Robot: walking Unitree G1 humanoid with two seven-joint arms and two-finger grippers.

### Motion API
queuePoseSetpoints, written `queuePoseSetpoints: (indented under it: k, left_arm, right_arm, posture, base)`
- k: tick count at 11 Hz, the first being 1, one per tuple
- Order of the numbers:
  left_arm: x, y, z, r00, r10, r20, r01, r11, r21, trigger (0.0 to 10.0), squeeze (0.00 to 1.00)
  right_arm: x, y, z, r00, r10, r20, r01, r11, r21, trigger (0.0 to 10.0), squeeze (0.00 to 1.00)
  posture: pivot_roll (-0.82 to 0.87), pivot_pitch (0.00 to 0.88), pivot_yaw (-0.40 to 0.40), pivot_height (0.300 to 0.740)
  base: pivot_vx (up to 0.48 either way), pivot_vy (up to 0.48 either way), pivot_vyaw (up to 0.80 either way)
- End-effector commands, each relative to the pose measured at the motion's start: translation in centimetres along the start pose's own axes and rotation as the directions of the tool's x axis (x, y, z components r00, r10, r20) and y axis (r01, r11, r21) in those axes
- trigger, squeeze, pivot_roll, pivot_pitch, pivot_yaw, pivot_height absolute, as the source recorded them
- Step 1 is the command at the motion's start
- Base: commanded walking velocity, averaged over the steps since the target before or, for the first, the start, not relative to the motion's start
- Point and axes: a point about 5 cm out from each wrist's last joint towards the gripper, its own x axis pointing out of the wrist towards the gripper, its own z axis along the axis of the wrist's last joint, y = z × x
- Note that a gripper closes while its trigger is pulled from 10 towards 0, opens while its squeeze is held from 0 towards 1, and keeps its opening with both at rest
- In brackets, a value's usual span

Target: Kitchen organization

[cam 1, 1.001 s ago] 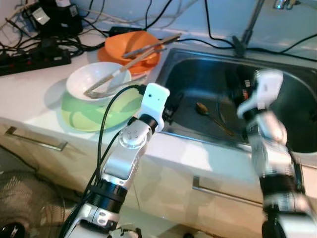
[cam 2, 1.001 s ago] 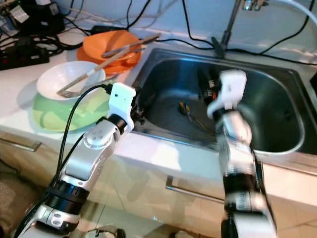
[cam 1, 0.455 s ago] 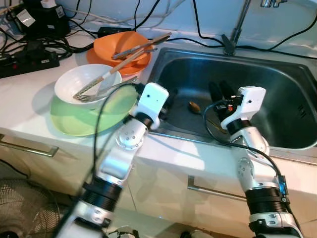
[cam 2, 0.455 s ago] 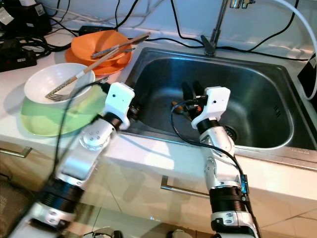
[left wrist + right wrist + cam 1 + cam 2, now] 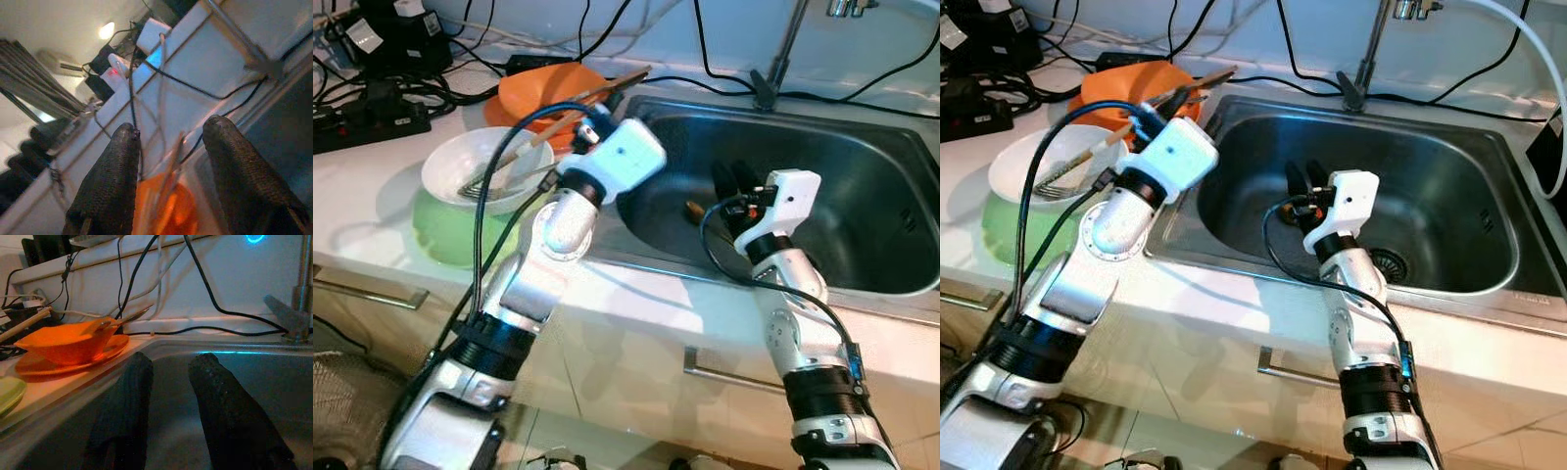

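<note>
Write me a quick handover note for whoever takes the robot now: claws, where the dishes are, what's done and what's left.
Left claw: open, empty, raised over the counter by the orange bowl.
Right claw: open, empty, over the sink, well above a spoon on the sink floor.
Dishes: the orange bowl with utensils sits on an orange plate; the white bowl with a fork sits on a green plate on the counter.
Done: nothing held or visibly sorted.
Left: probably the spoon first, then the stacked dishes.

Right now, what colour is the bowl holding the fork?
White bowl, clearest in the left eye view.
</note>
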Motion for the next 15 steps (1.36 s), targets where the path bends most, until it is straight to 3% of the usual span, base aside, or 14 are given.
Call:
queuePoseSetpoints:
  k: [1, 2, 3, 4, 8, 12, 15]
  left_arm:
    - [0.0, 0.2, 0.2, 1.0, 0.013, -0.01, -0.012, 0.999, 0.049, 10.0, 0.0]
    - [-0.2, 0.1, -0.7, 0.998, -0.002, -0.063, 0.006, 0.997, 0.075, 10.0, 1.0]
    - [-0.3, -0.1, -1.1, 0.996, -0.031, -0.079, 0.036, 0.997, 0.069, 10.0, 1.0]
    - [-0.5, -0.6, -1.7, 0.99, -0.08, -0.117, 0.097, 0.985, 0.144, 10.0, 0.0]
    - [-1.8, -0.2, -2.8, 0.974, -0.068, -0.216, 0.116, 0.97, 0.216, 10.0, 0.0]
    - [-2.9, 0.1, -4.0, 0.949, -0.061, -0.311, 0.132, 0.968, 0.215, 10.0, 0.0]
    - [-2.9, -0.1, -4.2, 0.938, -0.068, -0.339, 0.147, 0.965, 0.215, 10.0, 0.0]
  right_arm:
    - [-0.6, -0.1, -1.5, 0.998, -0.022, -0.062, 0.024, 0.999, 0.022, 10.0, 0.0]
    - [-0.6, -0.1, -1.6, 0.998, -0.025, -0.064, 0.026, 0.999, 0.023, 10.0, 0.0]
    - [-0.6, -0.2, -1.6, 0.998, -0.023, -0.066, 0.024, 0.999, 0.021, 10.0, 0.0]
    - [-0.6, -0.2, -1.7, 0.997, -0.026, -0.071, 0.027, 0.999, 0.019, 10.0, 0.0]
    - [-0.5, -0.1, -1.9, 0.997, -0.019, -0.075, 0.021, 1.0, 0.023, 10.0, 0.0]
    - [-0.5, 0.0, -2.1, 0.997, -0.005, -0.082, 0.007, 1.0, 0.025, 10.0, 0.0]
    - [-0.4, 0.0, -2.1, 0.996, -0.006, -0.083, 0.008, 1.0, 0.024, 10.0, 0.0]
  posture:
    - [0.1, 0.074, 0.003, 0.74]
    - [0.1, 0.071, 0.004, 0.74]
    - [0.1, 0.07, 0.004, 0.74]
    - [0.1, 0.068, 0.004, 0.74]
    - [0.1, 0.054, 0.008, 0.74]
    - [0.11, 0.031, 0.007, 0.74]
    - [0.11, 0.039, 0.006, 0.74]
  base:
    - [0.0, 0.0, 0.0]
    - [0.0, 0.0, 0.0]
    - [0.0, 0.0, 0.0]
    - [0.0, 0.0, 0.0]
    - [0.0, 0.0, 0.0]
    - [0.0, 0.0, 0.0]
    - [0.0, 0.0, 0.0]
